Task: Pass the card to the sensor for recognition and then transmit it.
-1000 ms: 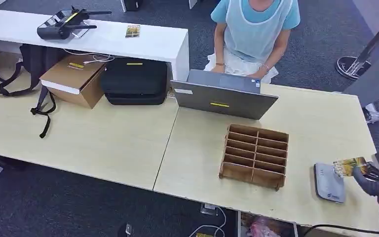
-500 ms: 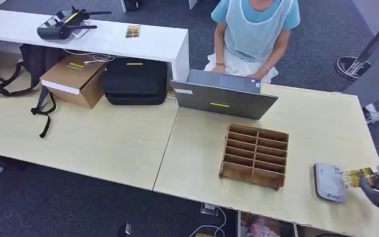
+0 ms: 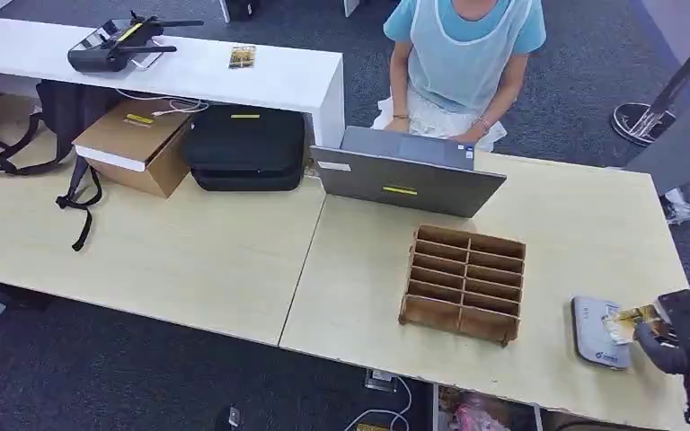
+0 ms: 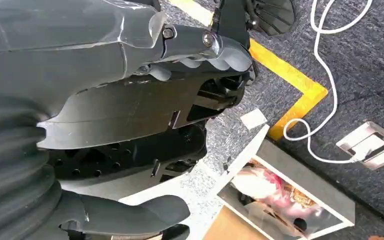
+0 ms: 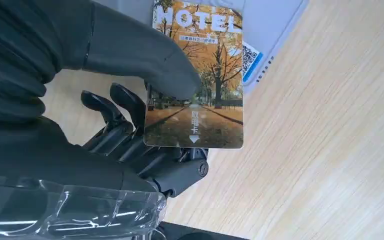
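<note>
My right hand (image 3: 676, 339) holds a hotel card (image 3: 627, 321) printed with autumn trees at the table's front right. The card's far end lies over the right edge of the grey card sensor (image 3: 591, 334), which lies flat on the table. In the right wrist view the thumb presses the card (image 5: 205, 90) against the dark fingers (image 5: 125, 112) beneath it, and the card's top overlaps the pale sensor (image 5: 272, 25). My left hand (image 4: 130, 115) hangs beside my body over the floor, holding nothing, thumb apart from the fingers.
A wooden slotted organizer (image 3: 464, 283) stands left of the sensor. Behind it a person (image 3: 463, 63) sits at a grey laptop (image 3: 409, 175). A black case (image 3: 245, 148) and a cardboard box (image 3: 135, 144) sit at the back left. Another card (image 3: 242, 57) lies on the white shelf.
My right hand dropped lower with the card, then shifted left, bringing the card's end farther over the sensor's right edge.
</note>
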Tool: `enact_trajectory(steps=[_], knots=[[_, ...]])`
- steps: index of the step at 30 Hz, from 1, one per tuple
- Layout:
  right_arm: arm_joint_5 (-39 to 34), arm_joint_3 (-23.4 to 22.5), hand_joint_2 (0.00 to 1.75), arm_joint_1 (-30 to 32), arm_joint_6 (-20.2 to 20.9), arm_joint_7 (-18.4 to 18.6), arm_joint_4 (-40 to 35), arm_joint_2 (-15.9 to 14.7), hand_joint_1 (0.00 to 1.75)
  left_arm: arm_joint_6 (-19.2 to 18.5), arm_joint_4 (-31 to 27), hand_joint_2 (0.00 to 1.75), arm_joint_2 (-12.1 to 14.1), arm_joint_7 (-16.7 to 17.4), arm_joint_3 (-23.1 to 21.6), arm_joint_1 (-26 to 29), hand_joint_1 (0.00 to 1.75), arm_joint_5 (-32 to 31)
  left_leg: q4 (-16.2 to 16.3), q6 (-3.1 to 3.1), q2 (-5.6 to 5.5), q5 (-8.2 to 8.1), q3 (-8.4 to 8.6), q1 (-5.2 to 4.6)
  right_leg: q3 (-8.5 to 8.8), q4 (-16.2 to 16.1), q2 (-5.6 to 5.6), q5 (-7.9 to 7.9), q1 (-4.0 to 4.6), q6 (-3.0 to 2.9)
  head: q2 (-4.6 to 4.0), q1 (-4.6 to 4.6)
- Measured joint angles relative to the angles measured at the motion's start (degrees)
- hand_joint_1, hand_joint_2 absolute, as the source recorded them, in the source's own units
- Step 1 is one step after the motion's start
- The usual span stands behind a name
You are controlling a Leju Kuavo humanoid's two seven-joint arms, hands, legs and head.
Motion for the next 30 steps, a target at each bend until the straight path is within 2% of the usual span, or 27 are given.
enact_trajectory(steps=[12, 19, 30], knots=[[5.78, 3.70, 1.75, -2.60, -5.71, 0.70, 3.52, 2.01, 1.75, 0.00, 0.00, 1.75, 0.00, 0.00, 0.00, 0.00, 0.00, 0.17, 0.00, 0.00, 0.00, 0.00, 0.02, 0.00, 0.04, 0.00, 0.00, 0.00, 0.00, 0.00, 0.00, 0.02], [8.46, 4.15, 1.75, -3.63, -9.30, 1.01, 3.81, 3.24, 1.75, 0.00, 0.00, 1.75, 0.00, 0.00, 0.00, 0.00, 0.00, 0.17, 0.00, -0.01, 0.01, 0.01, 0.04, 0.00, 0.05, 0.00, 0.00, 0.00, 0.00, 0.00, 0.00, 0.02], [11.35, 4.15, 1.75, -4.03, -14.56, -1.68, 0.64, 4.83, 1.75, 0.00, 0.00, 1.75, 0.00, 0.00, 0.00, 0.00, 0.00, 0.17, 0.00, -0.01, -0.02, 0.01, 0.02, 0.00, 0.05, 0.01, -0.03, 0.00, 0.00, 0.00, 0.00, 0.00]])
